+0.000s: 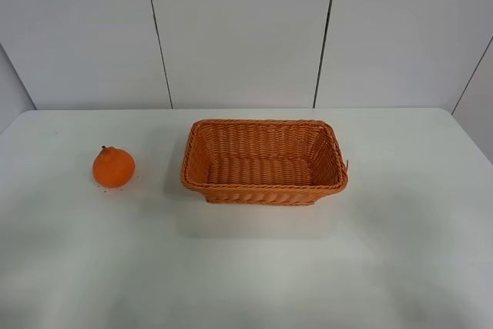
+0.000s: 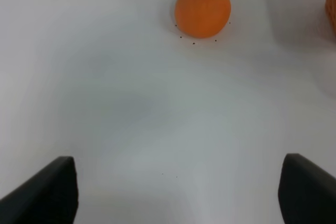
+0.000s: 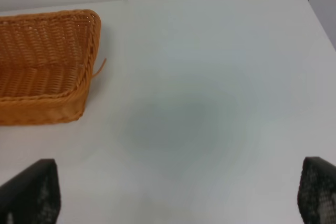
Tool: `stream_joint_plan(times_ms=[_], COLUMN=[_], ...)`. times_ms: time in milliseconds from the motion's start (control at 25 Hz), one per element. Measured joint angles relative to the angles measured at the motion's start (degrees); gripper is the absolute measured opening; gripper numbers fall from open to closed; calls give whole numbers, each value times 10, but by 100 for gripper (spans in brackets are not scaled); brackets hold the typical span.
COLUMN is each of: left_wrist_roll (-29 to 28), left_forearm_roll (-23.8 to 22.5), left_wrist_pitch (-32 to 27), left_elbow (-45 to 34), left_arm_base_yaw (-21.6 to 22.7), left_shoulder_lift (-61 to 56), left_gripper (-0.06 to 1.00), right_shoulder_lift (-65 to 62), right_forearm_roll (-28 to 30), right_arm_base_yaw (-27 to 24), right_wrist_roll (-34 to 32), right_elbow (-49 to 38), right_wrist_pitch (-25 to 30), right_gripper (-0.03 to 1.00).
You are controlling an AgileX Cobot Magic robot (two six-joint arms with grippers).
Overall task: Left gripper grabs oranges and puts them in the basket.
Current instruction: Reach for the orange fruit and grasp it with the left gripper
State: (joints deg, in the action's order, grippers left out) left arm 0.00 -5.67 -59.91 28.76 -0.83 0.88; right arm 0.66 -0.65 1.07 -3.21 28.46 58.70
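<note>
The orange [image 1: 113, 167] sits on the white table, left of the basket [image 1: 264, 188], with its knob and stem up. The wicker basket stands at the table's middle and holds nothing. Neither arm shows in the exterior high view. In the left wrist view the orange [image 2: 202, 7] lies well ahead of my left gripper [image 2: 178, 192], whose black fingertips [image 2: 50, 190] stand wide apart and empty. The basket's edge [image 2: 331, 1] shows beside it. In the right wrist view my right gripper [image 3: 178, 195] is open and empty, with the basket's corner [image 3: 63, 103] ahead to one side.
The white table [image 1: 400, 267] meets a grey panelled wall [image 1: 239, 28] at the back. A loose wicker strand [image 3: 100, 67] sticks out from the basket's corner. A few dark specks lie on the table around the orange.
</note>
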Motion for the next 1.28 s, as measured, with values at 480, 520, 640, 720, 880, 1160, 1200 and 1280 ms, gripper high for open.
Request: stream_joint_plan(times_ms=[480,520,640,720,880,1160,1200,1280], left_wrist_roll=[9,12,36,59,95,127,131,138], left_forearm_roll=[16,20,44,66,94,103,103,103], left_wrist_pitch=[153,165,189,200,209,226,227,230], left_elbow=[89,110,173,212,285,377,385,399], left_arm_base_yaw=[0,0,0,0,0,0,0,0], left_shoulder_lift=[410,462,585,656,781,945,962,999], left_gripper=[87,87,87,87,87,87,87,87], right_shoulder_lift=[0,0,0,0,0,0,0,0], right_forearm_roll=[0,0,0,0,0,0,0,0], right_arm_base_yaw=[0,0,0,0,0,0,0,0], right_wrist_roll=[0,0,0,0,0,0,0,0], right_elbow=[0,0,0,0,0,0,0,0], right_wrist_pitch=[0,0,0,0,0,0,0,0], right_gripper=[69,69,69,69,69,69,69,69])
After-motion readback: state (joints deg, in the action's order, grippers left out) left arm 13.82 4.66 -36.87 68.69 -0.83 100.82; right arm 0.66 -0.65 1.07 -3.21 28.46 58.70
